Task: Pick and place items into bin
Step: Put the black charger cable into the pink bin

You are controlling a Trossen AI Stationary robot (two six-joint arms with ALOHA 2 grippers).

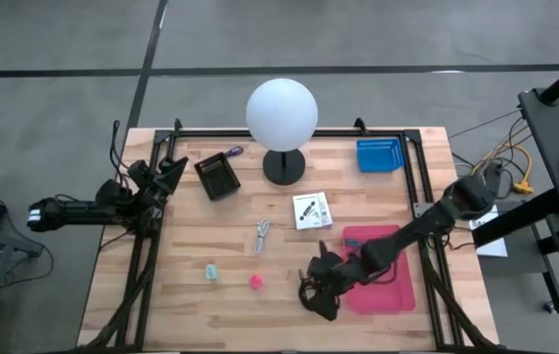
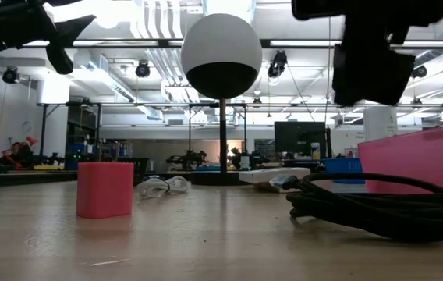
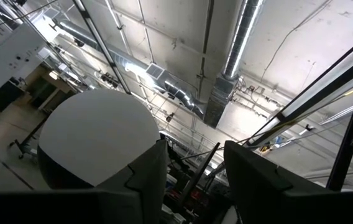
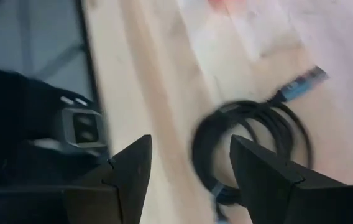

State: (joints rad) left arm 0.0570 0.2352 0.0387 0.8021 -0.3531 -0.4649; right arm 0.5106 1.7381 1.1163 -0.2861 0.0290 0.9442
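Where it lies, dark cable (image 4: 251, 146) coils loosely, blue-tipped.

Coiled cable (image 1: 311, 292) on desk (image 1: 161, 305) just left of flat bin (image 1: 395, 290); right claw (image 1: 324, 267) above it — card (image 1: 311, 210) behind; block (image 1: 257, 282) left, apparently apart.

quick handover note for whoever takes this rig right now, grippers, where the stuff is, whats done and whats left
Right gripper: open, empty, over the black coiled cable at the table's front, beside the pink bin.
Left gripper: open, empty, raised at the table's left edge, pointing up.
On the table: white card, bundled white cable, teal block, pink block. Black bin and blue bin at the back, by the globe lamp.
Done: blue item in the pink bin.
Left: everything else, likely the cable first.
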